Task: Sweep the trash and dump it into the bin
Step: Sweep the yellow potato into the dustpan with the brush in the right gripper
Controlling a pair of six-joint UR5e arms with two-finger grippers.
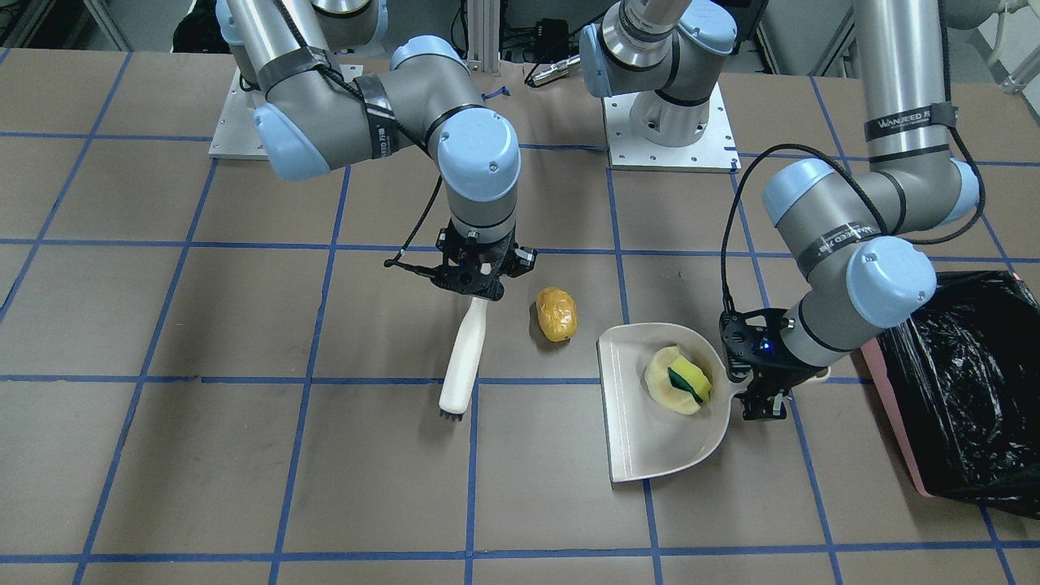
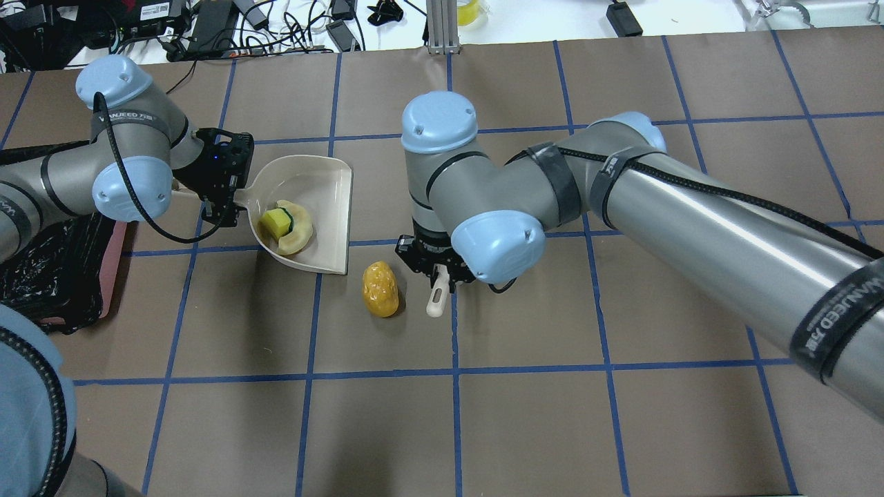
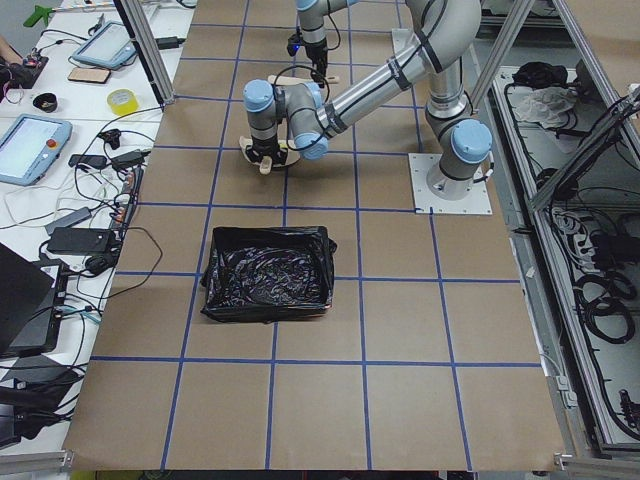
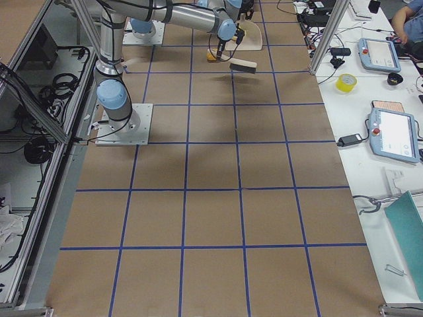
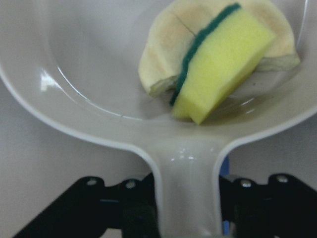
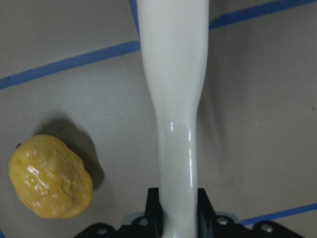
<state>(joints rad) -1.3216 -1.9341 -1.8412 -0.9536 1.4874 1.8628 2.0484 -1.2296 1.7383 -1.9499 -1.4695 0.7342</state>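
Two of three pieces are in: front view has the bread piece and sponge [image 1: 681,382] in the dustpan [image 1: 642,443] centre-right, left gripper [image 1: 760,398] pinching its handle, bin [image 1: 967,382] at the right edge, so sweeping looks over half done. Overhead, potato lump [image 2: 380,288] sits mid-frame just off the dustpan's open lip, long axis roughly up-down; next move needs the brush [image 2: 437,300] pushing it left into the mouth. Right wrist view: right gripper [image 6: 176,208] clamps the brush handle, potato lump lower left.

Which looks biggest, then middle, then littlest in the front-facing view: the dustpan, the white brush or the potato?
1. The dustpan, widest by far.
2. The brush, long but thin; it may be lifted a little nearer the camera.
3. The potato, the littlest.
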